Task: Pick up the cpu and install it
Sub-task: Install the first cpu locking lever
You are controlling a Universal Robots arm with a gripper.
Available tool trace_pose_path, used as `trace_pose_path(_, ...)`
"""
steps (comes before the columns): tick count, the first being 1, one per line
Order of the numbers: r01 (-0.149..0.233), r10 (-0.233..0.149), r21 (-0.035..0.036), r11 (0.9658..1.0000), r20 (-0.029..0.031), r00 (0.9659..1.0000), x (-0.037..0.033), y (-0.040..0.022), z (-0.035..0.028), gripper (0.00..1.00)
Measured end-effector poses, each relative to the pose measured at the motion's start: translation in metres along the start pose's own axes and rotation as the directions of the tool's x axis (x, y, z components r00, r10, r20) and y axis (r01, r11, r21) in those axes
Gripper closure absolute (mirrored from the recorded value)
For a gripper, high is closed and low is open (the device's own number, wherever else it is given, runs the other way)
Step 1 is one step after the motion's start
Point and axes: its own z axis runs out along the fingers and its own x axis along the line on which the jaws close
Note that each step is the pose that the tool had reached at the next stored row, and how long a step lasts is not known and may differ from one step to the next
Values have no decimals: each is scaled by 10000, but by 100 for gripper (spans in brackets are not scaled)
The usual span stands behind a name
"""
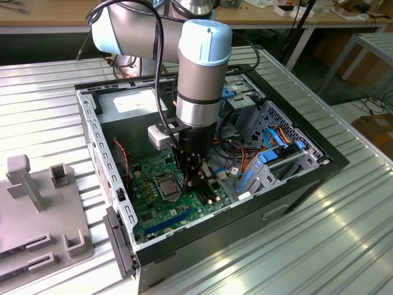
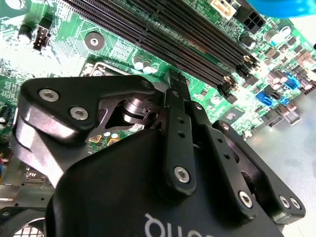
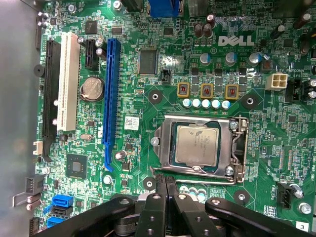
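Gripper, fingers together, beside socketed cpu.

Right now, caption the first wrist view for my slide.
Gripper shut beside the socket frame, cpu seated inside on the green motherboard.

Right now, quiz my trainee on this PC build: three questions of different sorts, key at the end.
1. True or false: the cpu lies inside the socket frame.
2. Multiple choice: the gripper hangs over A) the motherboard, B) the grey fixture outside the case, C) the blue drive cage.
3. Short answer: what colour is the long slot next to the white slot?

Key: 1 true. 2 A. 3 blue.
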Motion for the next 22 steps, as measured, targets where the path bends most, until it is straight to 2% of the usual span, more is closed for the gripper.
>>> trace_pose_path(8,56,-56,15,10000,-5,10000,1,-2,4,87)
trace_pose_path(18,130,-130,48,9999,-11,9999,-7,-4,46,87)
trace_pose_path(21,130,-130,56,9999,1,9999,0,-3,13,87)
trace_pose_path(22,130,-130,56,9999,1,9999,10,-1,-24,87)
